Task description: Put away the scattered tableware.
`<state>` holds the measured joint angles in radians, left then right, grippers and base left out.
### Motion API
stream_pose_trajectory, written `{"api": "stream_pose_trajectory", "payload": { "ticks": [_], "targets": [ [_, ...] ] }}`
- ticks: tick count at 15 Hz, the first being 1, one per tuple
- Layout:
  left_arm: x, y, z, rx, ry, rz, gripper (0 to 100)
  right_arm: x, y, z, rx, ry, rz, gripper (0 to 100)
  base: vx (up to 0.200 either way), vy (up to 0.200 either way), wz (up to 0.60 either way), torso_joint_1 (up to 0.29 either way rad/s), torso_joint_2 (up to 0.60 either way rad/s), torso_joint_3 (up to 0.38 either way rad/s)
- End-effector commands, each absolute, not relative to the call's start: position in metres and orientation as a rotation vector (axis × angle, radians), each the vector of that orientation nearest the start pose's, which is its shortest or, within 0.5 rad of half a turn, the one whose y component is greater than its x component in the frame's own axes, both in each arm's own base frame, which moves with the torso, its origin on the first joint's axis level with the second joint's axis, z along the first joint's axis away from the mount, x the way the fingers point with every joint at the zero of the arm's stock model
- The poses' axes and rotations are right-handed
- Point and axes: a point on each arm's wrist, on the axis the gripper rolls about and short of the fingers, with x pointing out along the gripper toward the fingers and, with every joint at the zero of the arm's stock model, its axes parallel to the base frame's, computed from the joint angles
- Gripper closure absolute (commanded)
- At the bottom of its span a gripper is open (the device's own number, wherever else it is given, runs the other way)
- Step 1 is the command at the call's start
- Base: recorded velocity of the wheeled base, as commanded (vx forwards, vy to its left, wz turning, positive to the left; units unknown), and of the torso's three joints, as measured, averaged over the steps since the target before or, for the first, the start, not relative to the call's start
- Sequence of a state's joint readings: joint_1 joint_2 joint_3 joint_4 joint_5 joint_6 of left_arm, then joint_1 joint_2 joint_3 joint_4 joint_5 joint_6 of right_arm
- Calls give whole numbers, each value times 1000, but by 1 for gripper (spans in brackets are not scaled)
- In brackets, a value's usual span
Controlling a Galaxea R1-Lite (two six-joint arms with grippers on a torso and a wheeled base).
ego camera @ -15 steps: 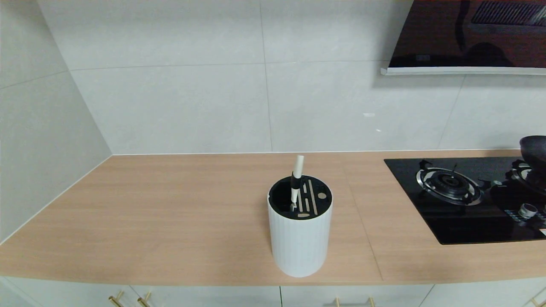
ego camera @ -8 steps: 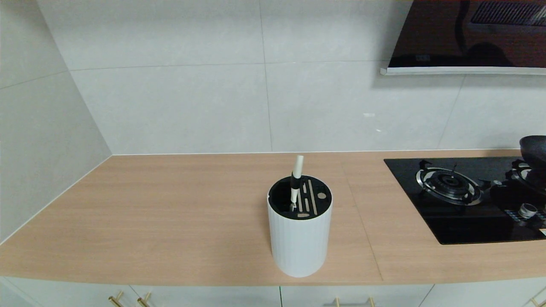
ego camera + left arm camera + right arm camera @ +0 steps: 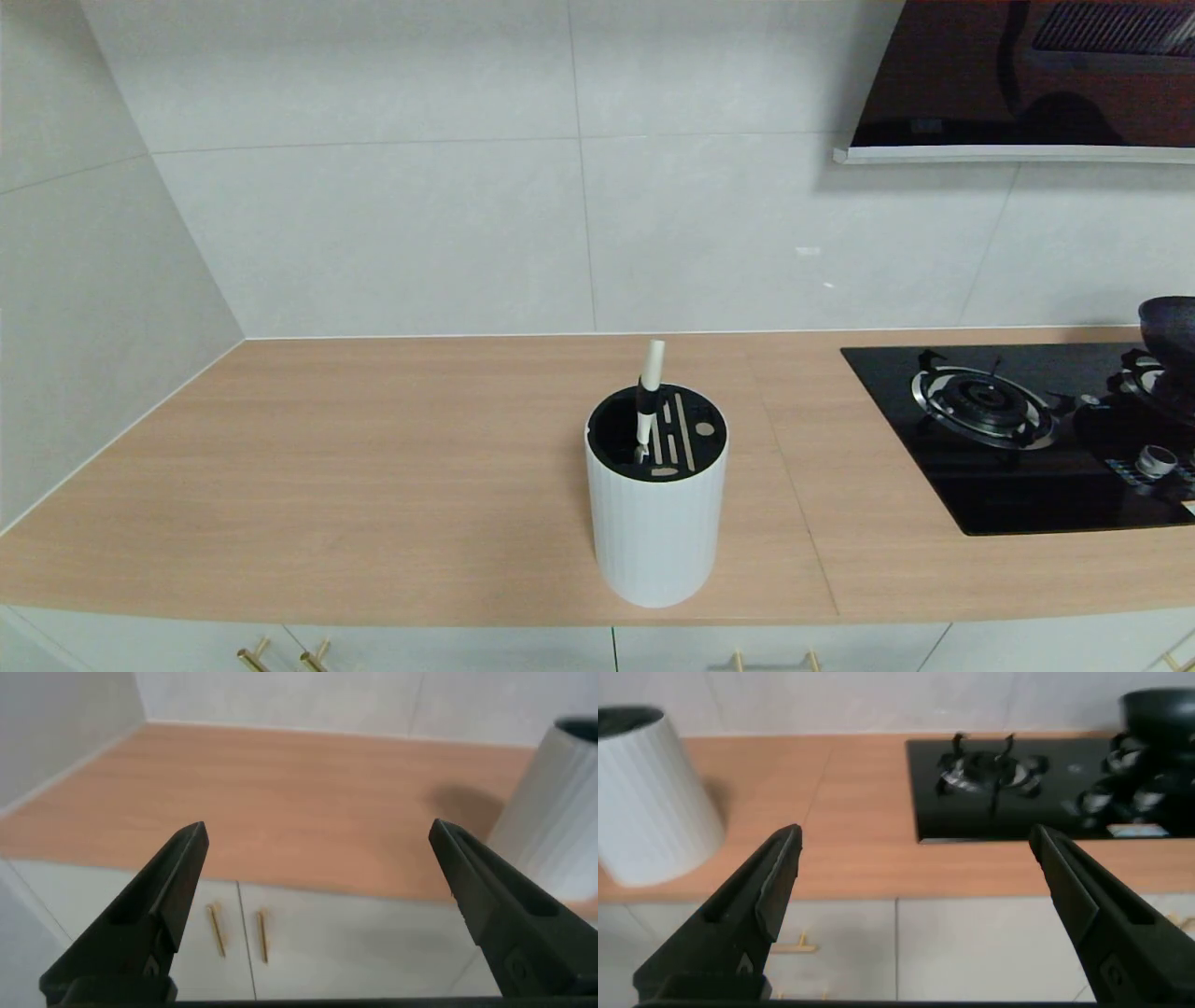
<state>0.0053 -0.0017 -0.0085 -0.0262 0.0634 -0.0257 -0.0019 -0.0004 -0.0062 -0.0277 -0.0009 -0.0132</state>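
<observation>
A white ribbed cylindrical holder [image 3: 657,523] with a black slotted top stands near the front edge of the wooden counter [image 3: 392,467]. One utensil with a cream and black handle [image 3: 649,387] stands upright in its round opening. The holder's side also appears in the left wrist view [image 3: 561,812] and in the right wrist view [image 3: 649,793]. My left gripper [image 3: 318,849] is open, held off the counter's front edge in front of the cabinet doors. My right gripper [image 3: 915,859] is open too, likewise in front of the counter, with nothing between its fingers.
A black gas hob [image 3: 1018,429] with burners is set into the counter at the right, with a dark pot [image 3: 1167,327] on its far burner. A range hood [image 3: 1027,84] hangs above. White cabinet doors with brass handles [image 3: 238,933] sit below the counter. Tiled walls close the back and left.
</observation>
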Motion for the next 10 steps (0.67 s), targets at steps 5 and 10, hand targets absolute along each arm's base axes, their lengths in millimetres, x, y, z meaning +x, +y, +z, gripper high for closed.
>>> {"api": "stream_pose_trajectory", "payload": {
  "ticks": [5, 10],
  "targets": [
    [-23, -1, 75, 20, 4, -26, 0, -23, 1, 76, -14, -3, 28, 0, 0, 0, 0, 0, 0, 0],
    [-23, -1, 75, 11, 4, -26, 0, -23, 1, 76, -14, -3, 28, 0, 0, 0, 0, 0, 0, 0]
  ]
}}
